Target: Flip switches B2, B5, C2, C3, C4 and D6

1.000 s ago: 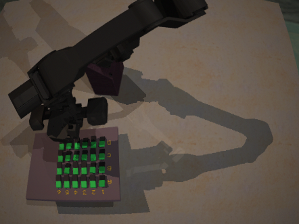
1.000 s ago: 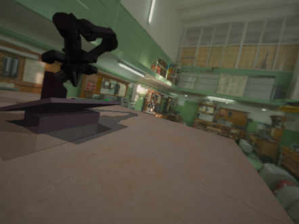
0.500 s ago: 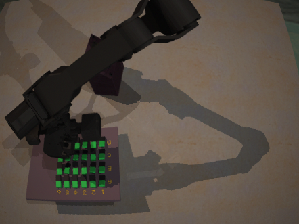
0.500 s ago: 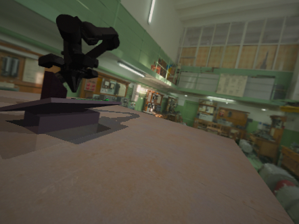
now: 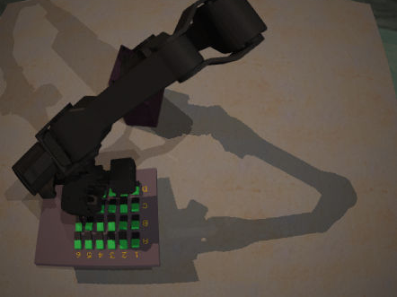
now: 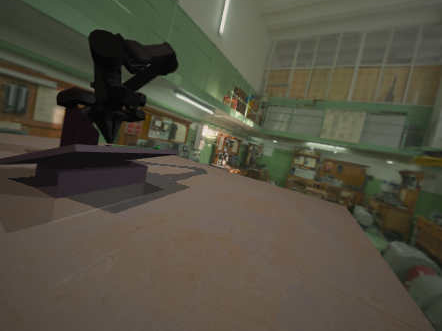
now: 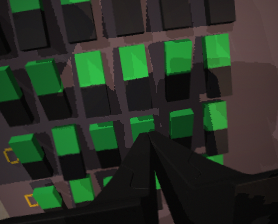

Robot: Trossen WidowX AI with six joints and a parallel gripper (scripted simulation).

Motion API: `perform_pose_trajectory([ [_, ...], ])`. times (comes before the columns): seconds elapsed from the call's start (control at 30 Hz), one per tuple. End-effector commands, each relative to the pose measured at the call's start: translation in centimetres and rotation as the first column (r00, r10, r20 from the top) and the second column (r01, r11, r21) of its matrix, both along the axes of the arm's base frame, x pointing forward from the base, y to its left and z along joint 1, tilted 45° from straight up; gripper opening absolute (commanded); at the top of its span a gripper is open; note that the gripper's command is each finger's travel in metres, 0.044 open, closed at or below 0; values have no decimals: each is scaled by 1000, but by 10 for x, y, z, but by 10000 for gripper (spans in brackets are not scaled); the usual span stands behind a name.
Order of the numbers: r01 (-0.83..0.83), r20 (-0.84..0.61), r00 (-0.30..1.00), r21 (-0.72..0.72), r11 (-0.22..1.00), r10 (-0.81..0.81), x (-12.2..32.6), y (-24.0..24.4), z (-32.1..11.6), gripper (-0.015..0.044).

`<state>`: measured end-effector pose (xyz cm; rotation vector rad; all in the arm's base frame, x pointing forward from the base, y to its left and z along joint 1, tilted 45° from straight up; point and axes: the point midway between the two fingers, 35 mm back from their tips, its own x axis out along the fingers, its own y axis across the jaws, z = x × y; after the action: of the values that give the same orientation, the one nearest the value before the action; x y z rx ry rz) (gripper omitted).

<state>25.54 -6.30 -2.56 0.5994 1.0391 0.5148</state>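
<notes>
The switch panel (image 5: 49, 240) (image 6: 75, 151) (image 7: 252, 45) carries rows of green-and-black rocker switches. My gripper (image 5: 98, 210) (image 6: 110, 142) (image 7: 148, 140) is shut and empty, its tips pointing down at C4 (image 7: 142, 123); contact cannot be told. In the wrist view, C2 (image 7: 66, 141) and C3 (image 7: 103, 137) lie left of the tips. B2 (image 7: 44, 77) shows a darker green face than B3 (image 7: 90, 68); B5 (image 7: 178, 56) is partly shaded. D6 (image 7: 215, 159) is mostly hidden behind the right finger. In the top view the hand covers much of rows C and D.
A dark purple block (image 5: 145, 107) (image 6: 74, 127) stands beyond the panel's row D side, under the arm. Neighbouring switches C5 (image 7: 181, 124) and B4 (image 7: 134, 62) are close around the tips. The arm's shadow falls across the table (image 5: 269, 91).
</notes>
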Motion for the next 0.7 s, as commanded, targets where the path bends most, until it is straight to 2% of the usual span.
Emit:
perform_pose_trajectory([
  [0.0, 3, -8, 1000, 11, 1000, -3, 1, 6, -5, 0],
  [0.67, 3, -8, 1000, 11, 1000, -3, 3, 9, -8, 0],
])
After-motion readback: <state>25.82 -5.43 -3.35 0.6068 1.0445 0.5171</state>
